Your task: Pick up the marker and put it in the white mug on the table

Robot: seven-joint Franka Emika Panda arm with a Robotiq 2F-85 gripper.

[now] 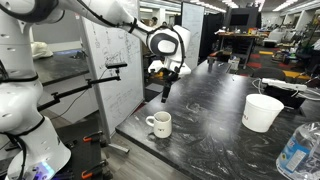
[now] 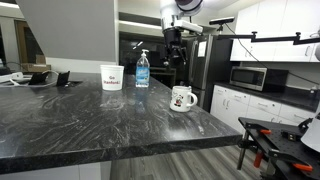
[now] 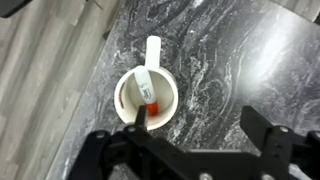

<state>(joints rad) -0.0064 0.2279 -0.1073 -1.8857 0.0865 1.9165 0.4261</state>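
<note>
Shows, in an exterior view, a long table (image 1: pixel 200 140) with a glossy black top veined in grey, running back into an open office of desks and ceiling lights; whiteboard (image 1: pixel 112 60) just off the near edge; white mug (image 1: pixel 159 124) close to that edge; larger white tub (image 1: pixel 262 112) well apart along the top; clear bottle (image 1: pixel 298 150) at the frame's lower corner. Gripper (image 1: pixel 165 92) directly above the mug, clear of its rim; cannot make out the marker here.

Shows, in an exterior view across the table (image 2: pixel 80 120), a kitchen side unseen before: pale cabinets (image 2: pixel 235 105), a microwave (image 2: pixel 248 77); white tub (image 2: pixel 112 77) and bottle (image 2: pixel 142 70) side by side at the far edge; white mug (image 2: pixel 182 98) near the corner, dark mark facing the camera, gripper (image 2: pixel 178 60) above it.

Looks straight down in the wrist view; alone reveals the white mug's (image 3: pixel 121 92) inside: marker (image 3: pixel 148 90) resting within, red end nearer the gripper (image 3: pixel 195 125); jaws spread wide, nothing between them; table (image 3: pixel 230 60) marbled, grey plank floor (image 3: pixel 45 70) past its edge.
</note>
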